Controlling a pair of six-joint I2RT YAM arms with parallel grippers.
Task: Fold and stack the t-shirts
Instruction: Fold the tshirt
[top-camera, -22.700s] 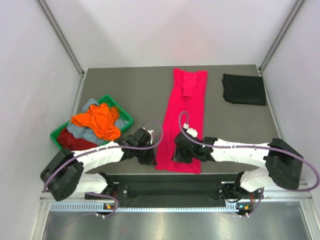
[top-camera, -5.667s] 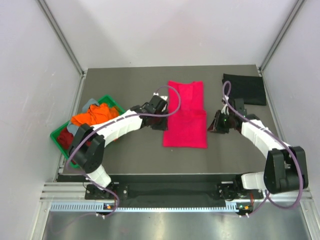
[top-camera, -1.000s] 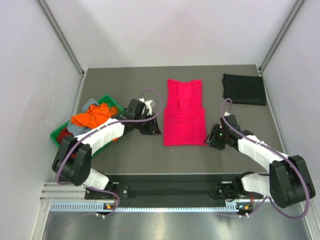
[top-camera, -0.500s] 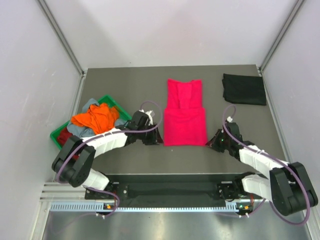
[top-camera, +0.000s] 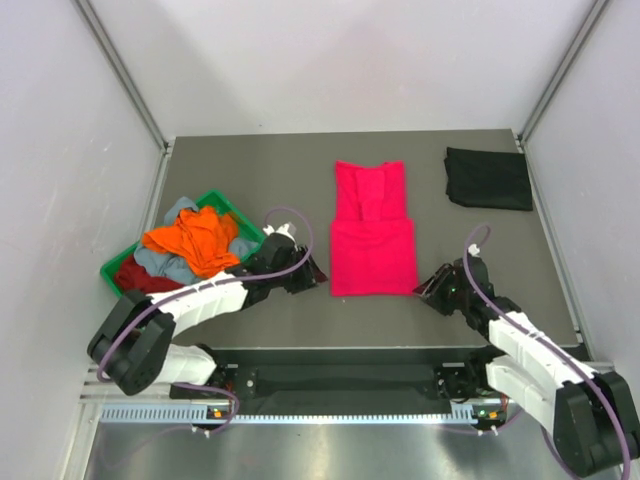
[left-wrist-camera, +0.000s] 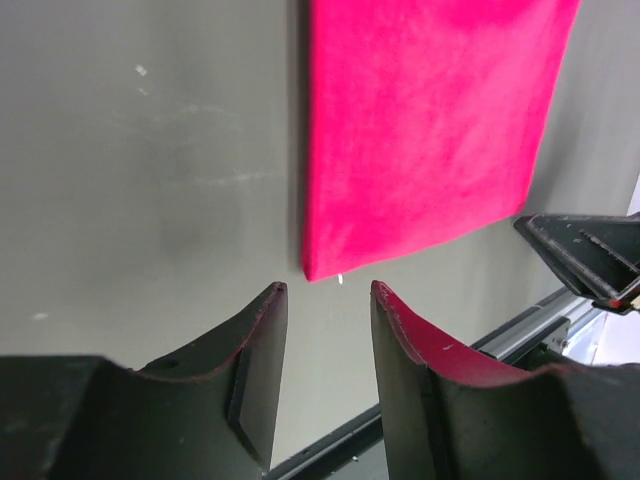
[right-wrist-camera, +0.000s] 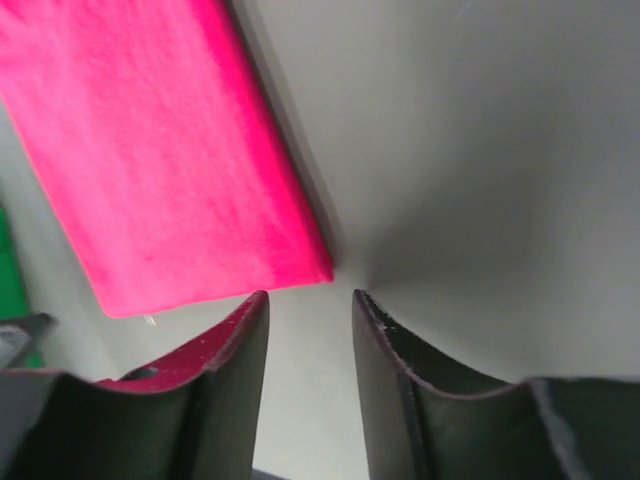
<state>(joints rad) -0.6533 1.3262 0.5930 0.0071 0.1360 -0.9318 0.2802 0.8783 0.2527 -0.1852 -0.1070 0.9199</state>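
Note:
A bright pink-red t-shirt (top-camera: 372, 232) lies flat at the table's middle, partly folded, with its near half doubled over. My left gripper (top-camera: 314, 275) is low beside the shirt's near left corner (left-wrist-camera: 312, 270); it is open and holds nothing (left-wrist-camera: 328, 290). My right gripper (top-camera: 428, 286) is at the near right corner (right-wrist-camera: 318, 268), also open and holding nothing (right-wrist-camera: 310, 295). A folded black t-shirt (top-camera: 488, 178) rests at the back right. Orange (top-camera: 195, 242), dark red (top-camera: 140, 280) and grey-blue (top-camera: 165, 265) t-shirts are heaped in the tray.
The green plastic tray (top-camera: 250, 228) stands at the left edge of the table, behind my left arm. The table's near edge and a metal rail (top-camera: 350, 355) run just below both grippers. White walls enclose the table on three sides.
Both grippers have slid toward the near edge along the pink shirt's sides, from mid-length to its near corners. The shirt has barely shifted.

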